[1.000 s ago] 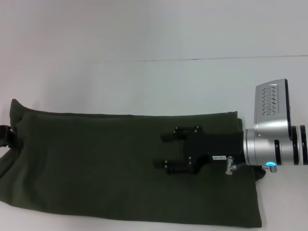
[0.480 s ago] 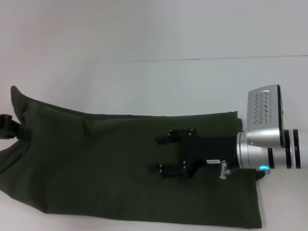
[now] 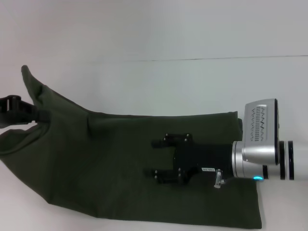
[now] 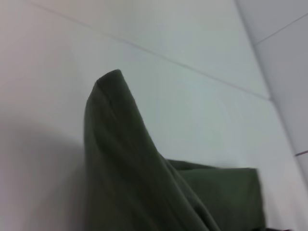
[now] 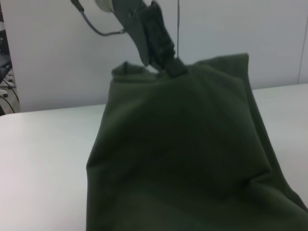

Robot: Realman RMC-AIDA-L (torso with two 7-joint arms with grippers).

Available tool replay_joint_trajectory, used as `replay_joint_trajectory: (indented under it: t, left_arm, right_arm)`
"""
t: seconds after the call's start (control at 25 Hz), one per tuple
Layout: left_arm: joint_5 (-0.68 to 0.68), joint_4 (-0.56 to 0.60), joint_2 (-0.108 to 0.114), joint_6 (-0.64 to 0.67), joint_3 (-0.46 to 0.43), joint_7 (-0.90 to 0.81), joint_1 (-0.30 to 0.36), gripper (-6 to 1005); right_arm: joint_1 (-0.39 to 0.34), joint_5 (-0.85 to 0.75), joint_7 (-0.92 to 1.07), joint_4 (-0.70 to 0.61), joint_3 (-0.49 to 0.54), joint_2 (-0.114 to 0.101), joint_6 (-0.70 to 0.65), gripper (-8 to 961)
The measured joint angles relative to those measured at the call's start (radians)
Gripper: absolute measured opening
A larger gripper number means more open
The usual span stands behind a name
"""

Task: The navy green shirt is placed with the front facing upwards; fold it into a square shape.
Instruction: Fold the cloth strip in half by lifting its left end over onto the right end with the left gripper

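Note:
The navy green shirt point(image 3: 106, 163) lies as a long dark green band across the white table, plain fabric up and no lettering showing. Its left end is lifted off the table, and my left gripper point(image 3: 38, 115) is shut on that end at the far left. The right wrist view shows the left gripper point(image 5: 169, 65) pinching the raised edge of the shirt point(image 5: 183, 144). In the left wrist view the shirt point(image 4: 125, 163) rises in a peak. My right gripper point(image 3: 156, 159) is open, fingers pointing left, low over the band's right half.
The white table point(image 3: 144, 82) extends bare behind the shirt, with a thin seam line across its far part. The shirt's right end point(image 3: 248, 192) lies flat near the front right. A pale wall stands behind the table in the right wrist view.
My left gripper has lifted the shirt's left end up and moved it rightward, so the fabric now slopes. The right gripper has slid a little to the left over the shirt.

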Motion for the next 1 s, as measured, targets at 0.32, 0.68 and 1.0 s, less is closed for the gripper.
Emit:
replay_joint_trajectory:
  t: [0.32,0.68,1.0]
  left_arm:
    - [-0.138,-0.069,-0.01,0.037,0.0,-0.02,0.002,22]
    - [-0.28,-0.112,-0.031,0.059,0.005,-0.017,0.004,22]
    - [-0.331,-0.137,-0.072,0.061,0.005,0.006,0.001,22]
  right_arm:
    - [0.008,0.001,-0.119,0.062,0.009,0.002,0.029,777]
    - [0.028,0.1,-0.312,0.17,0.009,0.008,0.046,777]
    - [0.068,0.128,-0.446,0.283,0.079,0.014,0.139,777]
